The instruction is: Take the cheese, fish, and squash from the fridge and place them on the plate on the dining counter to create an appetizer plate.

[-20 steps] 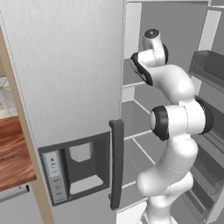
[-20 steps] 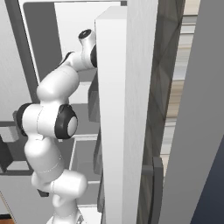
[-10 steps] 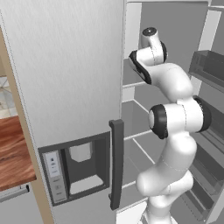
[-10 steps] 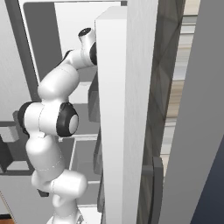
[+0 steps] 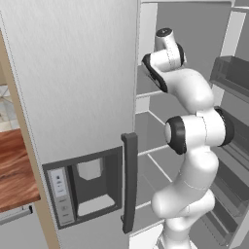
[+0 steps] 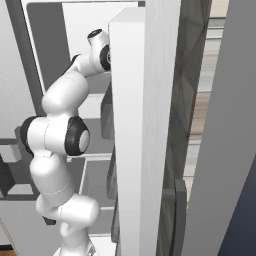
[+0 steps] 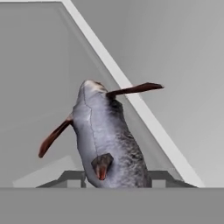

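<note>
The fish (image 7: 105, 140), grey with thin dark reddish fins, stands close up in the hand view between my gripper's (image 7: 116, 179) two fingertips (image 7: 65, 177), and the gripper is shut on it. It is over a white shelf inside the fridge (image 5: 73, 73). In the left base view my arm (image 5: 194, 131) reaches up into an upper shelf bay, the hand hidden behind the wrist. The cheese, the squash and the plate are out of view. A strip of the dining counter's (image 5: 14, 170) reddish wood top lies at the far left.
The closed fridge door with its dark dispenser panel (image 5: 82, 189) and dark vertical handle (image 5: 129, 182) stands left of the arm. The open door's bins (image 5: 233, 73) hang at the right. In the right base view the open door (image 6: 135, 125) walls off the arm's right side.
The arm has stayed almost where it was, reaching into the upper part of the fridge; nothing else has visibly moved.
</note>
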You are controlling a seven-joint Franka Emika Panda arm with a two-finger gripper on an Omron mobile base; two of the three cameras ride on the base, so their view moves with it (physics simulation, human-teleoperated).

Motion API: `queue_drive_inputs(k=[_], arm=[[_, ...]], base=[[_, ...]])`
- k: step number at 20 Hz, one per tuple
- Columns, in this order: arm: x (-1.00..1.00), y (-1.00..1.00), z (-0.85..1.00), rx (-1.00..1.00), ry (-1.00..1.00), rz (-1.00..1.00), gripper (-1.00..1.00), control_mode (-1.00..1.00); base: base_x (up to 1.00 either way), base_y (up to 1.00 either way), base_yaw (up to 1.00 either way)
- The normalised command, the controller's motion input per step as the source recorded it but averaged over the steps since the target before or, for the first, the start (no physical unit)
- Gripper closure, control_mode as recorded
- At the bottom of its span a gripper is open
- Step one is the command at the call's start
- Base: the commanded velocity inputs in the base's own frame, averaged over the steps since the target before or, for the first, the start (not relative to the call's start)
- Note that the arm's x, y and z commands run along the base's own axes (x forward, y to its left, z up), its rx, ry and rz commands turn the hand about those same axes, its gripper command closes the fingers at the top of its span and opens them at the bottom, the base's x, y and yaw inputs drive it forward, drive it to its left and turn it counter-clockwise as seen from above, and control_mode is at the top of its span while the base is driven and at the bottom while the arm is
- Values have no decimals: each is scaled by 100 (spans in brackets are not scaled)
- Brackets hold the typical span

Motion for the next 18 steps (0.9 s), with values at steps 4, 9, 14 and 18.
queue_drive_inputs(k=[4, 9, 14, 18], arm=[[-39, 14, -21, 0, 0, -5, 100, -100], [-43, 19, -25, 0, 0, -1, 100, -100], [-55, 4, -16, 0, 0, 0, 100, -100], [-72, 0, -9, 0, 0, 0, 100, -100]], base=[[0, 0, 0], [0, 0, 0], [0, 0, 0], [0, 0, 0]])
